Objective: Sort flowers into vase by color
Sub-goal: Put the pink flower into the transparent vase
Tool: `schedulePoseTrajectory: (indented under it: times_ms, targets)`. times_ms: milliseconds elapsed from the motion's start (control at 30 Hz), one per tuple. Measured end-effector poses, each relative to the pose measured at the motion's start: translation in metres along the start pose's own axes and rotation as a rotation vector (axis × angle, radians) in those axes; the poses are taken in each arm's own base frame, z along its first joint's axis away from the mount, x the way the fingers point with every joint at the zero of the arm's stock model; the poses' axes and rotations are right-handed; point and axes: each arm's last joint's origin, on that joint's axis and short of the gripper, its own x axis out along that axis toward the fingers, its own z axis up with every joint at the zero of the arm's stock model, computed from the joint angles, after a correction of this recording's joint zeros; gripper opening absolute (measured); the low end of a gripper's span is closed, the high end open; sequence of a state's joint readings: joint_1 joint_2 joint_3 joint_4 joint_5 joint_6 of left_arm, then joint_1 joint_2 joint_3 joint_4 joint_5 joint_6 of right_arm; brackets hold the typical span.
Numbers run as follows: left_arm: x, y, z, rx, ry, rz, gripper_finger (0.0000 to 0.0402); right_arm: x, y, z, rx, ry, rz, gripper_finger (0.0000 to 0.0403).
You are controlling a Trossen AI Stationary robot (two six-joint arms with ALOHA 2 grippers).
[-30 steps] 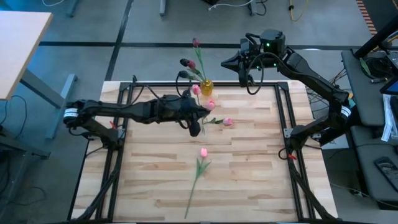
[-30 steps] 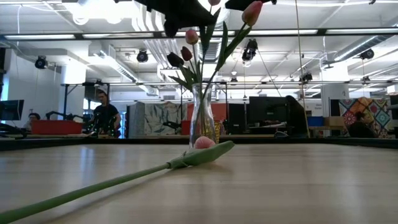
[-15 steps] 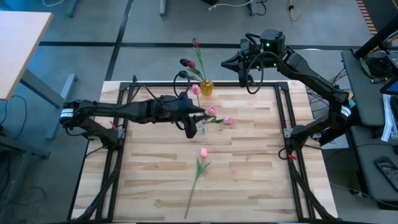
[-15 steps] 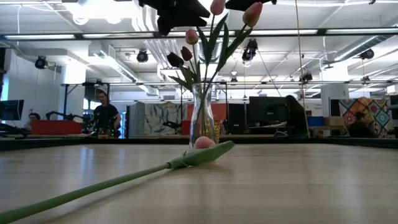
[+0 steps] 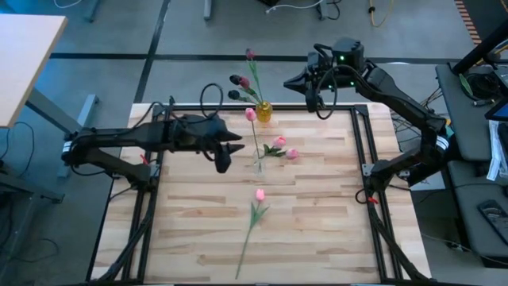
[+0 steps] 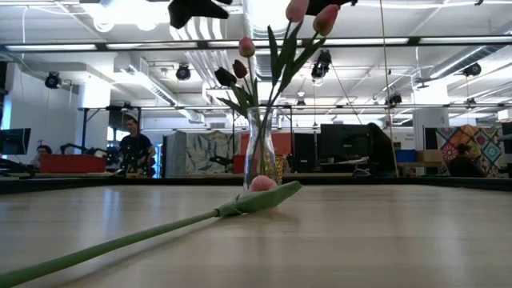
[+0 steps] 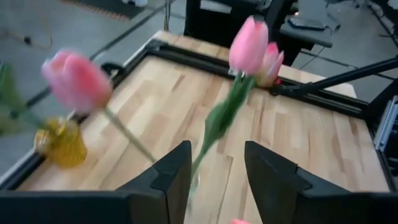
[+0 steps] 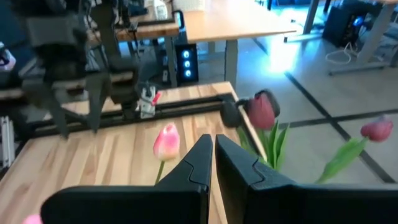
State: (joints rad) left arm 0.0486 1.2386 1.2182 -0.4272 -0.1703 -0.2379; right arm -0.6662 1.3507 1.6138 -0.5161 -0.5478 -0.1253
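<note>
A clear glass vase [image 5: 259, 165] [image 6: 262, 152] stands mid-table with three pink tulips [image 5: 278, 141] in it. A yellow vase [image 5: 263, 111] at the far edge holds four dark tulips [image 5: 236, 80]. One pink tulip [image 5: 259, 195] lies flat on the table nearer the front; it also shows in the low view [image 6: 260, 196]. My left gripper [image 5: 225, 159] [image 7: 217, 149] is open and empty, left of the clear vase and apart from it. My right gripper [image 5: 317, 103] [image 8: 213, 155] is shut and empty, raised over the far edge, right of the yellow vase.
A black metal frame [image 5: 361, 159] runs along the table's edges. The wood to the right of the clear vase and along the near edge is bare [image 5: 333, 230]. People and desks show in the room beyond the table [image 6: 132, 148].
My left gripper has drawn back from the clear vase toward the table's left edge, leaving a pink tulip standing in the vase. That tulip's head has sunk a little and leaned toward the right.
</note>
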Motion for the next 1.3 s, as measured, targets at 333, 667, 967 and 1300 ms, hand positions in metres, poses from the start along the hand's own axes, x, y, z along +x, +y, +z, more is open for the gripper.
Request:
schedulePoseTrajectory:
  times_ms: [333,667,967,1300]
  targets:
    - [-0.014,0.001,-0.012,-0.132,0.088,0.021,0.0086,-0.041,0.027,-0.008,0.104,0.16,-0.055,0.0013]
    - [-0.019,0.014,-0.067,-0.145,0.119,-0.055,0.0006,-0.048,0.097,-0.023,0.274,0.402,-0.227,0.0013]
    - [-0.052,0.023,-0.082,-0.256,-0.028,-0.128,0.0001,-0.032,0.183,-0.035,0.478,0.454,-0.196,0.0012]
    - [-0.07,0.029,-0.082,-0.309,-0.07,-0.094,0.0,0.012,0.286,-0.084,0.763,0.612,-0.239,0.0012]
